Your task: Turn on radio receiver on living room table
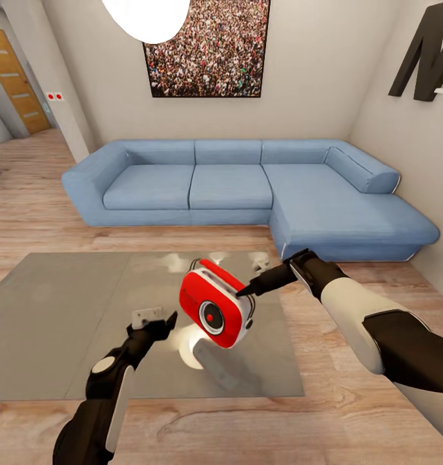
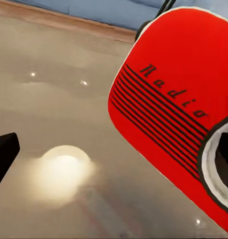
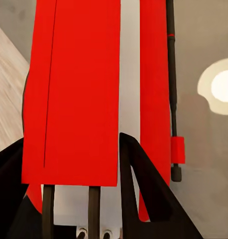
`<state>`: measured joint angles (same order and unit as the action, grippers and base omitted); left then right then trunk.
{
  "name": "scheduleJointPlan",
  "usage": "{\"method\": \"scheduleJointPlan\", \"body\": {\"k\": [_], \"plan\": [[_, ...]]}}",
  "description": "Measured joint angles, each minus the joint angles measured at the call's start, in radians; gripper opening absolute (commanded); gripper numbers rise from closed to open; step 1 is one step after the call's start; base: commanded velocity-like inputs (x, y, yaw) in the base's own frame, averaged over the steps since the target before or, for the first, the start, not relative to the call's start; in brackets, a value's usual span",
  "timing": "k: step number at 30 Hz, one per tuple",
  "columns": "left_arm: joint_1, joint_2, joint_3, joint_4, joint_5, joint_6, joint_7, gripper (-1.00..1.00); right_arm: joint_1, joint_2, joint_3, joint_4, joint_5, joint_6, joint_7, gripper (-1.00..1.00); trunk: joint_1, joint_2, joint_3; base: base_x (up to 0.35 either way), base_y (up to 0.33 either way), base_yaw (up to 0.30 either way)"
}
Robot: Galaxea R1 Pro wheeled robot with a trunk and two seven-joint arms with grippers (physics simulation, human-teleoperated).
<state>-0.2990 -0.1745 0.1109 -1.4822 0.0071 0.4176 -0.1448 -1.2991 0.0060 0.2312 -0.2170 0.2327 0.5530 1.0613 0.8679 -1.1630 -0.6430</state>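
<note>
The living room has a big blue sofa (image 1: 247,187) far past the right pincer (image 1: 249,290), against the wall under a framed crowd picture (image 1: 207,46). Closer in, below both pincers, is the table (image 1: 66,323), low and wide with a shiny grey top that shows the lamp as a bright spot. The table's near edge and its right edge are both close to the arms, and light wood floor (image 1: 28,213) lies all around it, so there is lots of room to move. The radio receiver (image 1: 215,310) is not sitting on the table. It is up in the air, tilted, with its round dial facing the robot. The right pincer is clamped on the radio's red top handle, with one finger (image 3: 144,189) on each side of it. I think it holds the radio up and turned like this so the other arm can get to the front. The left pincer (image 1: 158,321) is just beside the radio, not touching it. I cannot tell if its fingers are apart or together. The space between it and the red face looks free, so it could likely go straight in to press.
</note>
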Motion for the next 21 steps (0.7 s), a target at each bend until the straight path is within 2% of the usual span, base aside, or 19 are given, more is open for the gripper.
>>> {"method": "scheduleJointPlan", "body": {"k": [1, 2, 9, 15, 17, 19, 21], "plan": [[0.0, 0.0, -0.006, 0.0, -0.001, 0.001, 0.0, 1.0, 0.0, 0.0, 0.001, 0.0, 0.001, 0.0, 0.0, -1.0, 0.0, 0.0, 0.0, 0.0, 0.0, 0.0], [0.0, 0.0, -0.013, 0.0, -0.001, 0.001, 0.0, -1.0, 0.0, 0.0, 0.001, 0.0, 0.0, 0.0, 0.001, -1.0, 0.0, 0.0, 0.0, 0.0, 0.0, 0.0], [0.0, 0.0, -0.058, 0.006, -0.001, 0.004, -0.001, -1.0, 0.0, 0.0, -0.001, 0.0, -0.001, 0.0, 0.002, -1.0, 0.0, 0.0, 0.0, 0.0, 0.0, 0.0], [0.0, 0.0, -0.057, 0.001, -0.004, -0.005, 0.009, -1.0, 0.0, 0.0, 0.0, 0.0, 0.0, 0.0, 0.003, -1.0, 0.0, 0.0, 0.0, 0.0, 0.0, 0.0], [0.0, 0.0, -0.057, 0.003, -0.02, -0.001, 0.005, -1.0, 0.0, 0.0, 0.0, 0.0, 0.0, 0.0, 0.005, -1.0, 0.0, 0.0, 0.0, 0.0, 0.0, 0.0], [0.0, 0.0, -0.063, 0.004, -0.058, 0.004, -0.007, -1.0, 0.0, 0.0, 0.0, 0.0, -0.001, 0.001, 0.008, -1.0, 0.0, 0.0, 0.0, 0.0, 0.0, 0.0], [-0.003, 0.0, -0.078, 0.005, -0.074, 0.023, -0.049, -1.0, 0.0, 0.0, 0.001, 0.0, -0.001, 0.001, 0.009, -1.0, 0.0, 0.0, 0.0, 0.0, 0.0, 0.0]]}}
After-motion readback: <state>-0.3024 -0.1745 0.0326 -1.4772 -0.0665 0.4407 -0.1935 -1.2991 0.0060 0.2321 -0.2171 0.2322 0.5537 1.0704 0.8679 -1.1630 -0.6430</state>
